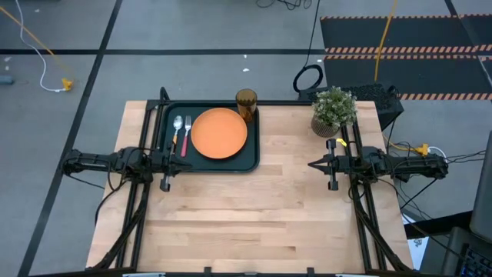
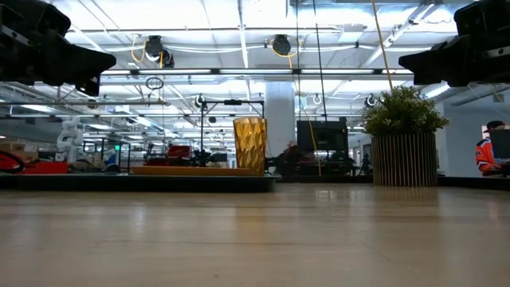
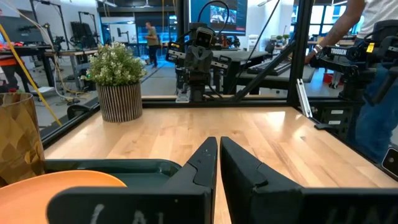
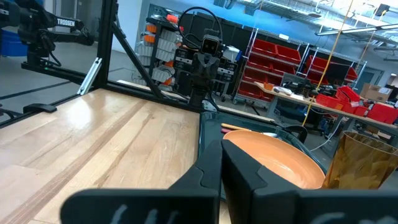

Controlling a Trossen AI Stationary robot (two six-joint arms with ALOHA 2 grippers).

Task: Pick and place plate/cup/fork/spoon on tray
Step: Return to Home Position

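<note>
Tray (image 1: 252, 158) in the far-left corner of the table (image 1: 254, 223), long axis along the far edge, short sides running near to far. All four pieces of tableware on it.

Plate (image 1: 219, 132) flat on the tray floor, a little toward the tray's right side. Cup (image 1: 246, 102) upright, mouth up, in the tray's far-right corner, just beside the plate's far rim.

Fork (image 1: 186, 137) just beside the plate on its left. Long axis near to far, parallel to the tray's short sides. Silver tines toward the table's far edge, red-pink handle toward the near edge.

Spoon (image 1: 177, 135) just left of the fork and roughly parallel with it, so the same near-to-far axis. Silver bowl toward the far edge, level with the fork's tines; orange handle toward the near edge. Touching the fork or a sliver apart: cannot tell.

Left pincer (image 1: 178, 163) raised above the tray's near-left corner, well clear of the tray floor in the low view, pointed toward the table's right edge. Fingers together, nothing between them.

Right pincer (image 1: 311, 164) raised above bare wood near the right edge, pointed toward the left edge and so facing the left one across the table. Fingers together too, nothing held.

Potted plant (image 1: 334, 110) near the far-right corner of the table, off the tray, well apart from the cup.
</note>
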